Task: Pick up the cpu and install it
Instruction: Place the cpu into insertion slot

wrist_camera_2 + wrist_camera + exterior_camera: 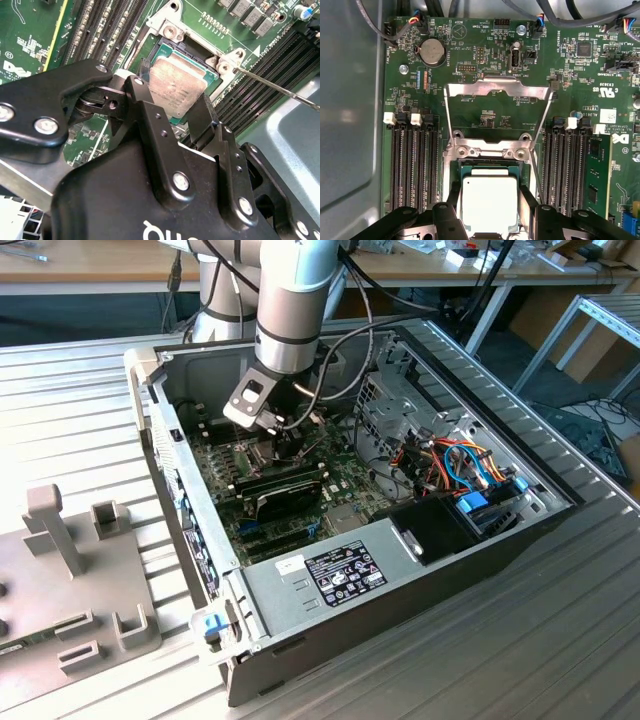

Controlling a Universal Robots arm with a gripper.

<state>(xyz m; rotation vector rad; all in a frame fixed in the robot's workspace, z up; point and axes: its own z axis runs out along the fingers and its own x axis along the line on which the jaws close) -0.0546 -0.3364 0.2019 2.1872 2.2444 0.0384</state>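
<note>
Gripper: my gripper [176,112] has its black body closest to the lens in the second wrist view. It is narrowed to the width of the cpu, one finger against each of two opposite edges, so I judge that I have hold of it.
Cpu: the cpu [489,204] lies flat, silver top up, directly over the socket [470,164]. I cannot tell whether it rests in the socket or hangs just above it.
Socket hardware: the metal frame [497,91] is swung open and stands raised above the motherboard [485,60]. The thin lever [280,90] sticks out to one side, clear of the cpu.
Neighbours: memory slots [412,165] run along both sides of the socket, near my fingers.
Setting: in the exterior view my arm reaches down into the open computer case [180,480], which sits on a ribbed metal surface [80,390].
Risk, crooked seating: if the cpu goes in slightly turned or tilted, its corners could ride on the socket rim and the contacts beneath could be bent.
Risk, pressing: pushing down while the cpu is off square would cause that same damage.
Risk, letting go: opening unevenly could drag the cpu sideways out of line.
Risk, fingers: spreading wide here could knock the socket wall or the nearest memory slots.
</note>
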